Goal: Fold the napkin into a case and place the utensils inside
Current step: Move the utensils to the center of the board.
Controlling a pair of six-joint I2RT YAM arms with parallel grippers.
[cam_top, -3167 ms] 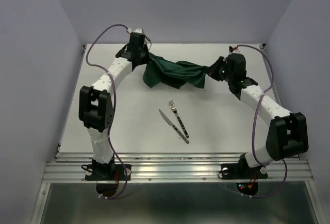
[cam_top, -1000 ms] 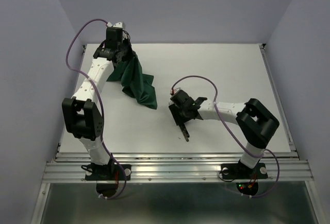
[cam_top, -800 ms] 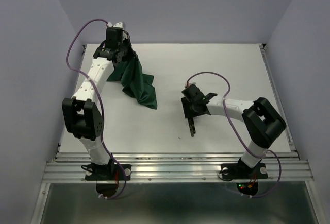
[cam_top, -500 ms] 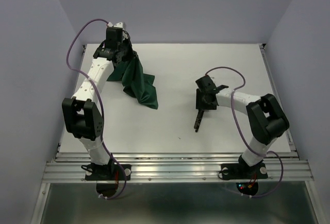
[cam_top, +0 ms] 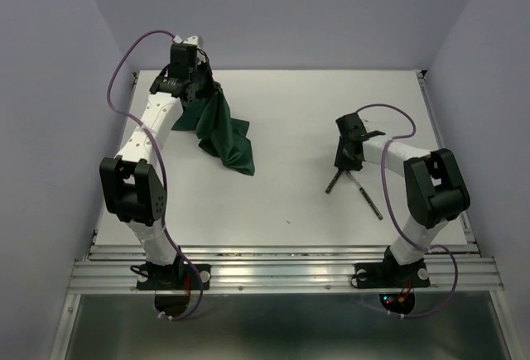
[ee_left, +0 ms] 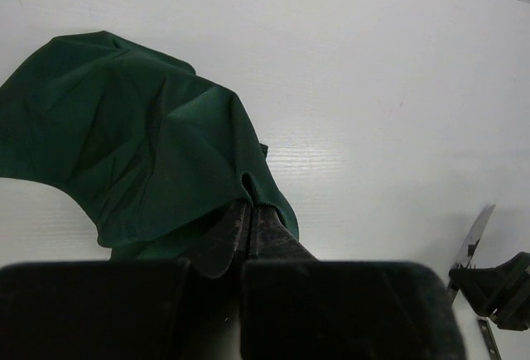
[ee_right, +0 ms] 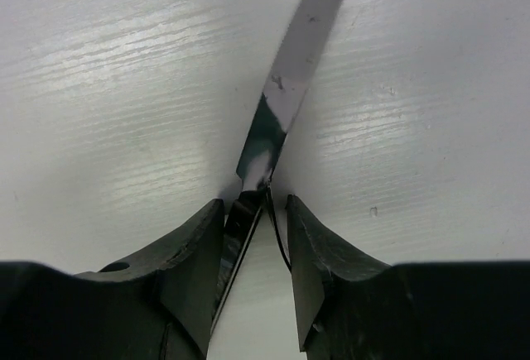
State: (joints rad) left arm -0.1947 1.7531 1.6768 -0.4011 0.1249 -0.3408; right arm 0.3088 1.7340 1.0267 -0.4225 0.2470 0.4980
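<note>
Knife [ee_right: 286,87] lies between the right hand's [ee_right: 252,208] parted fingers [ee_right: 195,252]

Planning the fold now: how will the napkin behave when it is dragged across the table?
Likely floppy: the napkin droops in creased folds from the left gripper, which pinches it. It may bunch rather than slide flat, since its free end lies crumpled on the table.

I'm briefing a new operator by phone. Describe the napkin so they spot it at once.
On the white table, look to the far left corner, where the left arm's fingers pinch it. The napkin is the crumpled dark green cloth, the only soft thing; the utensils are slim metal.
</note>
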